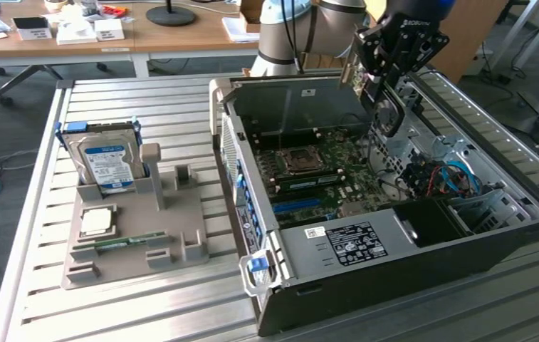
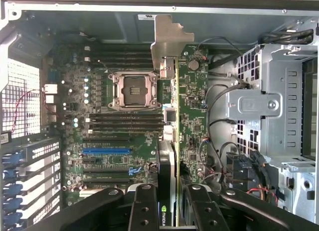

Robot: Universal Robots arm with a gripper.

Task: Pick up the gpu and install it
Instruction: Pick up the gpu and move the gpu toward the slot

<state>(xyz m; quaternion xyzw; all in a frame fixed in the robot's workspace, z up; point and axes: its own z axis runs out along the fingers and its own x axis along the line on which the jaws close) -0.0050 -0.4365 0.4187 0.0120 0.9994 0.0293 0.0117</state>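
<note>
My jaws are closed narrow on the gpu (image 2: 172, 141), one finger (image 2: 144, 211) on its black face and the other on the green circuit side (a small green logo shows on the black edge just beside my finger). I hold the card on edge, its silver bracket (image 2: 167, 42) pointing away from my wrist toward the case wall.

In the exterior view the gpu (image 1: 384, 110) hangs from me above the open computer case (image 1: 440, 249), over the far corner near the drive cage (image 1: 459, 153), with its round black fan facing outward. Under it lies the motherboard (image 2: 124, 141): the empty CPU socket (image 2: 136, 90) sits just to one side of the card's line, and a blue slot (image 2: 106, 152) runs across the board nearer to my fingers. Whether the card's lower edge touches the board I cannot tell.

On the bench (image 1: 136, 313), at the exterior view's left and well apart from the case, a grey holder (image 1: 179, 214) carries an upright hard drive (image 1: 107, 160), a flat processor chip (image 1: 98, 221) and a thin RAM stick (image 1: 127, 242).
</note>
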